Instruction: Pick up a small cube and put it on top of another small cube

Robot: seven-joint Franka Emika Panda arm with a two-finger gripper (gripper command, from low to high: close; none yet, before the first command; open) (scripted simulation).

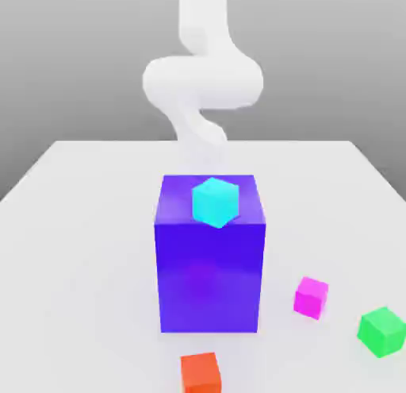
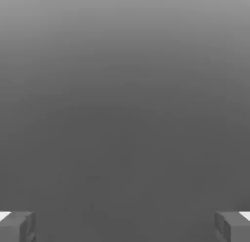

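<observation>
**Reaching for the pink cube**

Hanging well behind the blue block (image 1: pixel 208 256), the arm (image 1: pixel 202 78) is carrying a gripper (image 2: pixel 125 226) whose fingers (image 2: pixel 17 225) are standing spread wide, holding nothing. The pink cube (image 1: pixel 311 297) is sitting on the white table (image 1: pixel 79 225), between the block and the green cube (image 1: pixel 382 331). The descent should probably be made from straight above, clearing the block. Grey haze is filling the room beyond.
</observation>
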